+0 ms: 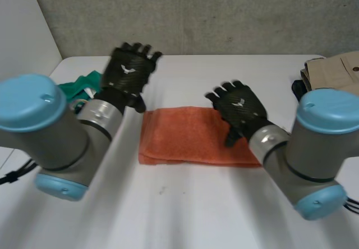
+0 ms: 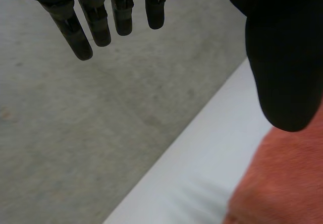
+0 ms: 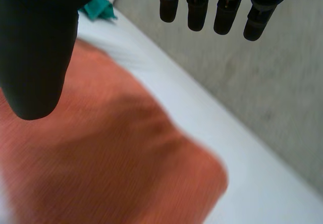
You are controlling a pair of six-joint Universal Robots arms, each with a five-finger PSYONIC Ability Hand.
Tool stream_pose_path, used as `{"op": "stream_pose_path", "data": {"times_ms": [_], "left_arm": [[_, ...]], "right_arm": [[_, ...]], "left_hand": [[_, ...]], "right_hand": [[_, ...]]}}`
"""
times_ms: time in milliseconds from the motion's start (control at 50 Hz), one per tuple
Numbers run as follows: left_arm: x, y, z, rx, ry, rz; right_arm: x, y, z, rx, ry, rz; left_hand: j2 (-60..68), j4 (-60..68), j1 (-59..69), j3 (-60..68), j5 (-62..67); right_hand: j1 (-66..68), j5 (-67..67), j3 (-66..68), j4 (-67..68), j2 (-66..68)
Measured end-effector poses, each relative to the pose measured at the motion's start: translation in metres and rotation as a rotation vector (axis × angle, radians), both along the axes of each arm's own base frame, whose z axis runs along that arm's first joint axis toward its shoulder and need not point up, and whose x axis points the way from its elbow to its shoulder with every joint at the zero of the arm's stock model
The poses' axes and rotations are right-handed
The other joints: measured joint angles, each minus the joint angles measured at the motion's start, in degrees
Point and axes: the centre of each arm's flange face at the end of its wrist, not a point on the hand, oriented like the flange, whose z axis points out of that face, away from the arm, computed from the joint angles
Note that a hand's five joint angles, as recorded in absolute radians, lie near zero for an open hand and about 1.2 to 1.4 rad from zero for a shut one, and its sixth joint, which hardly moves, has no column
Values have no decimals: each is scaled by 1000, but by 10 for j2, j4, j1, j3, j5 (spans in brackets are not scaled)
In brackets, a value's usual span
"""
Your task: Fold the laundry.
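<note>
right hand [image 1: 240,106] over orange towel [image 1: 179,138], left hand [image 1: 128,69] nearby

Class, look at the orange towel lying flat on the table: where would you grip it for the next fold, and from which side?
Probably the short end nearest the left hand, approached from that side. The orange towel lies flat, wider than deep, and that end is bare; the right hand is over the other end.

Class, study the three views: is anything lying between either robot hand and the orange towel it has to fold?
Nothing visible does. The right hand is open above the towel's right end. The left hand is open near its far left corner, over bare table. The green cloth and beige clothes lie off to the sides.
</note>
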Motion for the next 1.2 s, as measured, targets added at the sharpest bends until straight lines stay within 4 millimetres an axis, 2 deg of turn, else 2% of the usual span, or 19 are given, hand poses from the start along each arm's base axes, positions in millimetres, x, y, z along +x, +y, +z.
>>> {"op": "stream_pose_path", "data": {"times_ms": [80, 120, 200, 220, 300, 400, 460, 480, 520, 580, 660, 700, 780, 920, 1000, 1040, 1120, 1180, 1200], "left_arm": [[-22, 7, -18, 28, -20, -55], [-31, 9, -26, 41, -29, -74], [-44, 12, -41, 66, -48, -100], [-45, 12, -43, 71, -52, -102], [-44, 12, -39, 70, -51, -87], [-26, 5, -16, 42, -26, -1], [-8, -2, 1, 21, -6, 83], [3, -5, 9, 10, 4, 131], [11, -7, 14, 4, 11, 170], [26, -9, 19, 1, 19, 238], [35, -10, 20, 7, 21, 283], [36, -10, 19, 12, 22, 290], [35, -9, 17, 22, 34, 282], [17, -8, 24, 45, 141, 186], [-11, -5, 19, 103, 203, 36], [-23, -4, 11, 144, 203, -25], [-42, -7, -19, 272, 149, -86], [-45, -10, -37, 347, 100, -67], [-43, -12, -54, 414, 48, -28]], "right_arm": [[-25, -2, -18, 131, 24, -77], [-35, -5, -28, 165, 58, -104], [-51, -12, -47, 186, 158, -146], [-54, -16, -50, 172, 189, -158], [-56, -30, -47, 64, 233, -194], [-29, -40, -3, -213, 151, -165], [5, -23, 18, -322, 84, -39], [28, -8, 21, -352, 55, 64], [47, 7, 19, -361, 39, 158], [83, 43, -1, -322, 33, 362], [105, 69, -26, -245, 55, 491], [108, 70, -32, -205, 69, 477], [101, 57, -27, -124, 54, 354], [58, 7, 28, 1, -201, 88], [29, -19, 53, 72, -326, -17], [24, -27, 54, 114, -331, -44], [23, -39, 39, 228, -282, -71], [27, -42, 27, 285, -248, -67], [30, -44, 16, 333, -221, -58]], "left_hand": [[0, 0, 0, 0, 0], [0, 0, 0, 0, 0], [0, 0, 0, 0, 0], [0, 0, 0, 0, 0], [0, 0, 0, 0, 0], [0, 0, 0, 0, 0], [0, 0, 0, 0, 0], [0, 0, 0, 0, 0], [0, 0, 0, 0, 0], [0, 0, 0, 0, 0], [0, 0, 0, 0, 0], [0, 0, 0, 0, 0], [0, 0, 0, 0, 0], [0, 0, 0, 0, 0], [0, 0, 0, 0, 0], [0, 0, 0, 0, 0], [0, 0, 0, 0, 0], [0, 0, 0, 0, 0], [0, 0, 0, 0, 0]], "right_hand": [[7, 8, 9, 9, 9], [76, 76, 79, 79, 89], [378, 373, 381, 378, 390], [482, 490, 508, 506, 518], [491, 538, 561, 564, 558], [491, 548, 562, 566, 558], [491, 553, 562, 566, 558], [491, 556, 562, 566, 558], [491, 556, 562, 566, 558], [479, 527, 533, 536, 530], [175, 196, 202, 203, 192], [34, 47, 61, 61, 47], [0, 0, 0, 1, 1], [0, 0, 0, 1, 1], [0, 0, 0, 1, 1], [0, 0, 0, 1, 1], [0, 0, 0, 1, 1], [0, 0, 0, 1, 1], [0, 0, 0, 1, 1]]}}
